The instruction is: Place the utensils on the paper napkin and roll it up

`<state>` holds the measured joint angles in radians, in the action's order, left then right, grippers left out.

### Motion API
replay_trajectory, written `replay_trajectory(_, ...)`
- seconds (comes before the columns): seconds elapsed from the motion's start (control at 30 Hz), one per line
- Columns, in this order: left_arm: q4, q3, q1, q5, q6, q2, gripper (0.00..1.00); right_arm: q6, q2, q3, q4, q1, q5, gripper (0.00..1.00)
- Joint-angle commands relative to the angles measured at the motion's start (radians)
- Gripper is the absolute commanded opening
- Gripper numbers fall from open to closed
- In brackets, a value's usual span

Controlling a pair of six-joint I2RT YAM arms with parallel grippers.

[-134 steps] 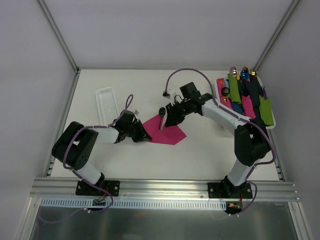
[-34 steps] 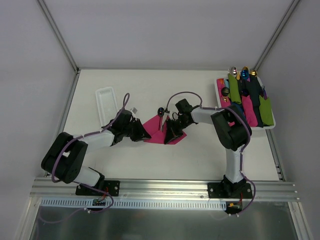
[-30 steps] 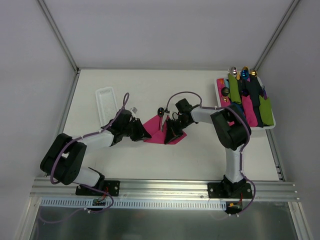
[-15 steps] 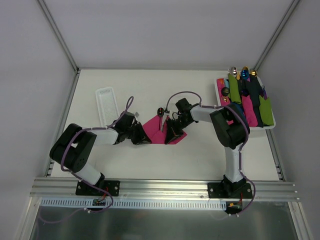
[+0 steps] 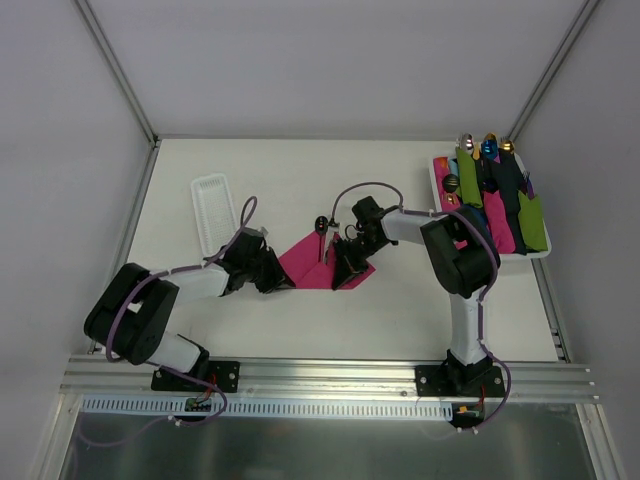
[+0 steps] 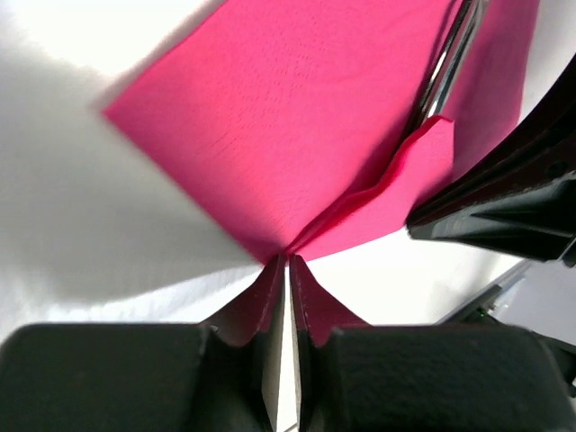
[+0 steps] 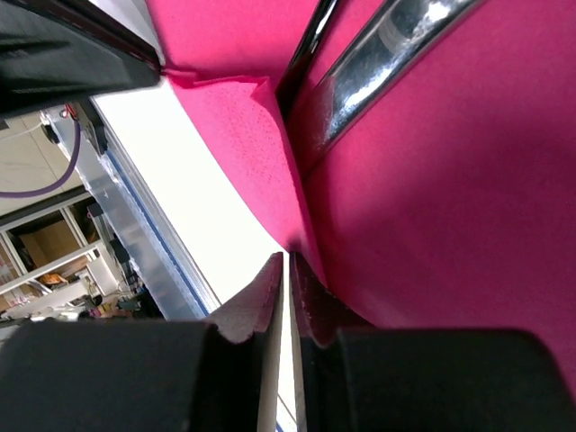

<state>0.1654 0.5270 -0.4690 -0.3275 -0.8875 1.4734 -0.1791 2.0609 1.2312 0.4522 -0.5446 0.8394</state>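
The magenta paper napkin (image 5: pixel 312 264) lies mid-table with its near edge lifted and partly folded over. Dark utensils (image 5: pixel 322 236) lie on it, their heads poking past its far edge. My left gripper (image 5: pixel 279 277) is shut on the napkin's left corner (image 6: pixel 288 254). My right gripper (image 5: pixel 345 270) is shut on the napkin's near right edge (image 7: pixel 290 256). In the left wrist view the napkin (image 6: pixel 297 117) spreads away from the jaws with a utensil (image 6: pixel 443 67) on it. The right wrist view shows the napkin (image 7: pixel 450 198) and the shiny dark utensils (image 7: pixel 382 49) close up.
A narrow white ridged tray (image 5: pixel 212 208) lies at the far left. A white tray (image 5: pixel 437 176) at the far right holds green, blue and black rolled napkins and pink sheets. The two grippers are close together across the napkin.
The right gripper earlier hung slightly open above the napkin; it has come down to the napkin's near edge. The left gripper has shifted slightly and the napkin's near edge has lifted.
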Motion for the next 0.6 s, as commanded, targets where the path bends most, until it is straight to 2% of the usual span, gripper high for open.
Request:
replay_trajectory(0.0, -0.07, -0.028, 0.015, 0.084, 0.007, -0.103, 0.07, -0.091, 0.015, 0.01, 0.08, 0.012, -0.088, 0.1)
replay_trajectory(0.07, -0.031, -0.022, 0.015, 0.03, 0.047, -0.157, 0.09, -0.12, 0.012, 0.011, 0.092, 0.014, -0.092, 0.1)
replay_trajectory(0.2, 0.074, 0.024, -0.011, -0.099, 0.105, -0.167, 0.1, -0.158, 0.011, 0.025, 0.12, 0.014, -0.088, 0.11)
replay_trajectory(0.37, 0.281, 0.005, -0.023, -0.165, 0.05, -0.086, 0.16, -0.178, 0.018, 0.05, 0.134, 0.014, -0.083, 0.11)
replay_trajectory(0.5, 0.575, -0.028, -0.023, -0.231, -0.025, 0.017, 0.17, -0.201, 0.022, 0.071, 0.155, 0.017, -0.088, 0.11)
replay_trajectory(0.57, 0.658, -0.035, -0.023, -0.264, -0.047, 0.08, 0.16, -0.209, 0.025, 0.079, 0.166, 0.018, -0.088, 0.11)
